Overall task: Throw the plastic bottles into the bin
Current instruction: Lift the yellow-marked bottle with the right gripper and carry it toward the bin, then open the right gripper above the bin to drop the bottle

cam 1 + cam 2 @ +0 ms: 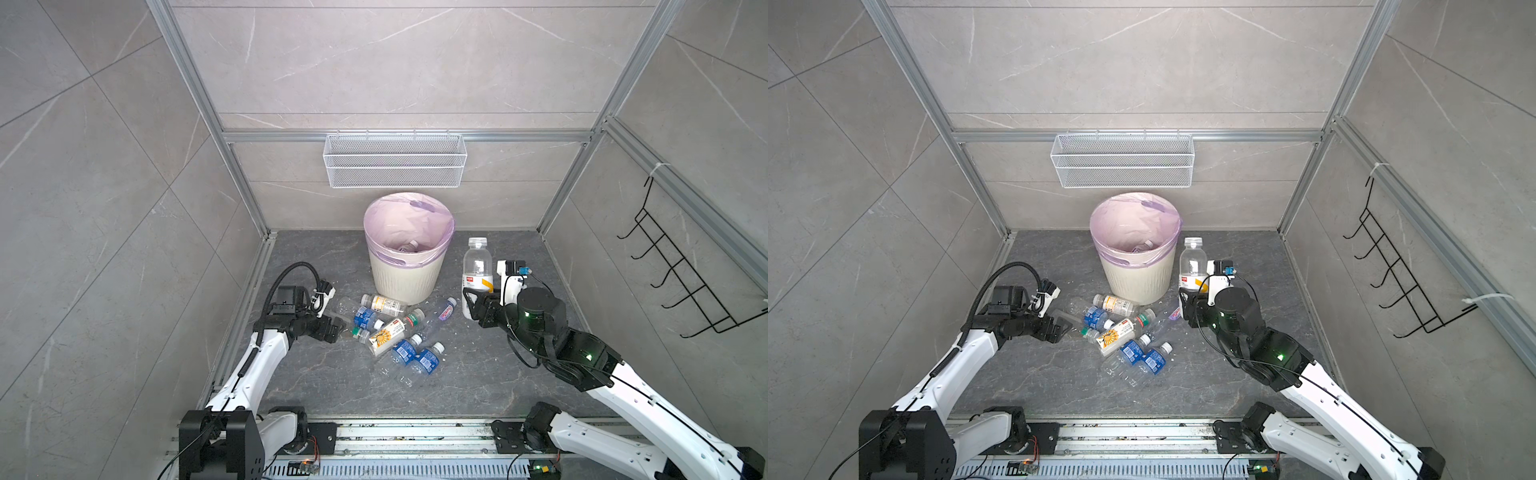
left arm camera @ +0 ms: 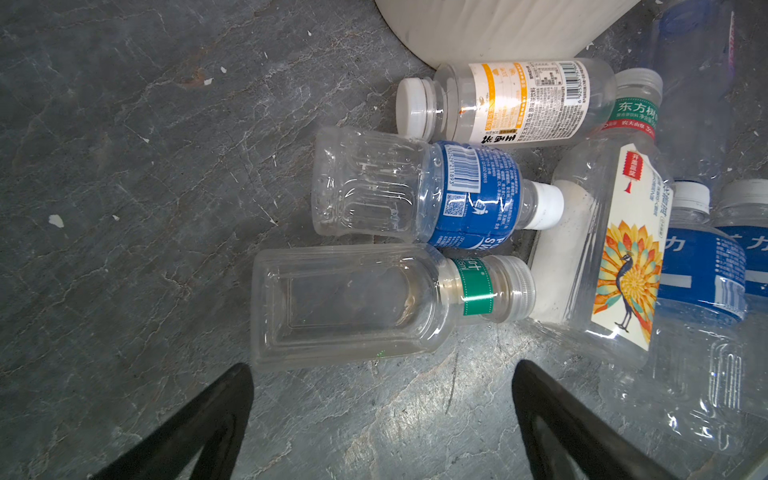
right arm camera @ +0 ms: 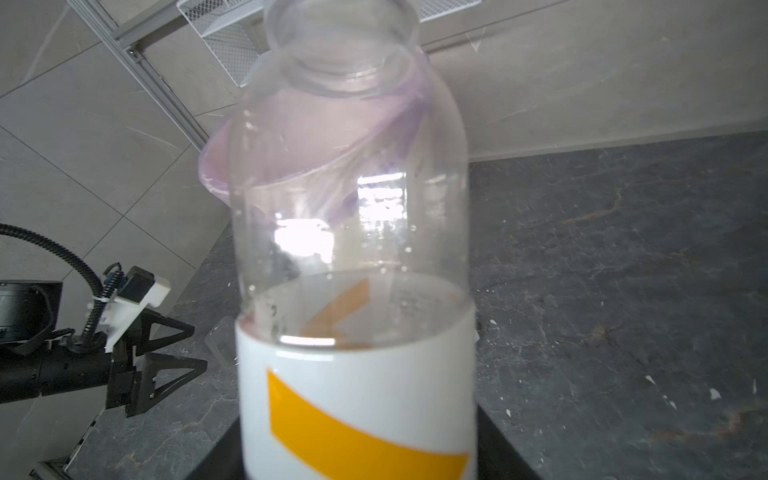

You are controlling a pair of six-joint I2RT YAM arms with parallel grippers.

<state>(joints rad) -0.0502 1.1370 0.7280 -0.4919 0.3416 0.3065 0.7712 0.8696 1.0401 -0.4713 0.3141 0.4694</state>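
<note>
Just right of the round cream ribbed plastic bin [image 1: 409, 278], the right pincer [image 1: 473, 305] grips an upright clear white-labelled plastic bottle [image 1: 477, 266], the left pincer [image 1: 337, 323] wide beside small heaped clear bottles [image 1: 390, 332].

Bright, even light from above casts soft shadows; in my right wrist view the bottle [image 3: 353, 291] is blurred, with white glare patches.

arms [image 1: 648, 411]: white links, black joints | hose [image 1: 286, 270]: black, corrugated (left arm) | fingers [image 2: 199, 424]: black, triangular | LEDs [image 1: 588, 356]: green
</note>
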